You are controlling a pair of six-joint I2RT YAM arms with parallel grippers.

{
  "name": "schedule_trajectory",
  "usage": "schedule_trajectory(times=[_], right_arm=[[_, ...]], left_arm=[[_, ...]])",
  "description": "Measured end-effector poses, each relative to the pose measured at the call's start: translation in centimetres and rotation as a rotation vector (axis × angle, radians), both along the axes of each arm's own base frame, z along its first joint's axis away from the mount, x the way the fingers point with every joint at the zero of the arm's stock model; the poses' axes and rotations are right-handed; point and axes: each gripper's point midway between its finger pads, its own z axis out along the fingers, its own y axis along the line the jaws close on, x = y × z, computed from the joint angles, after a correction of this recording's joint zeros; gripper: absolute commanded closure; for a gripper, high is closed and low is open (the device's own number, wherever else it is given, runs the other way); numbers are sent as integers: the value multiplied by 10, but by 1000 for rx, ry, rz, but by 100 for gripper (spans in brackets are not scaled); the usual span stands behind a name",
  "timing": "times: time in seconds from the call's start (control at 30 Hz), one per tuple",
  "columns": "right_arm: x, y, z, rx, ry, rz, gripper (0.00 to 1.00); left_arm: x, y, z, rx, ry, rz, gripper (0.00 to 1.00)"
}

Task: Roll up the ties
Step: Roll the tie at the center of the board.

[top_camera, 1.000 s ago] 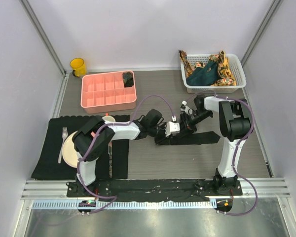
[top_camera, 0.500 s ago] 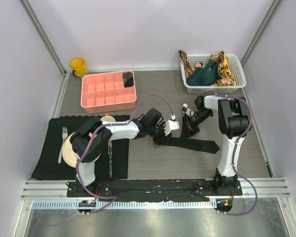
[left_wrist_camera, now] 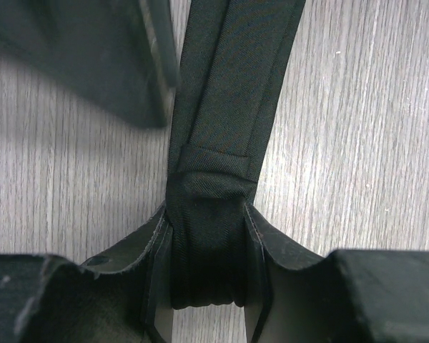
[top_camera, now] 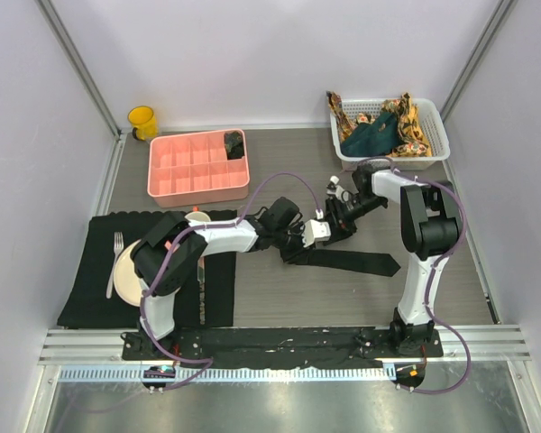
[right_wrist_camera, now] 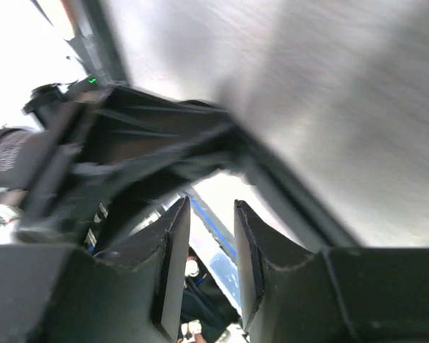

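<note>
Black tie (left_wrist_camera: 225,93), its rolled end on the wooden table, sits clamped in my left gripper (left_wrist_camera: 207,221); my right gripper (right_wrist_camera: 211,214) stands slightly apart.

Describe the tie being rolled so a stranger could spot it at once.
On the grey table, nearer than the white basket, lies a long plain black tie, one end rolled between the left gripper's jaws. The teal tie and orange-patterned ties are bunched in the basket.
</note>
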Motion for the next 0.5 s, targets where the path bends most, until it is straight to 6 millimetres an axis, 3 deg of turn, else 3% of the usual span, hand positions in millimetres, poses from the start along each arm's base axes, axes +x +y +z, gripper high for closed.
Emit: schedule_trajectory(times=[0.17,0.3,0.5], right_arm=[[-12,34,22,93,-21,25,62],[-26,47,11,105,32,37,61],[-28,49,-6,108,82,-2,59]], left_arm=[[0,0,0,0,1,2,75],[0,0,0,1,1,4,75],[1,0,0,2,-3,6,74]])
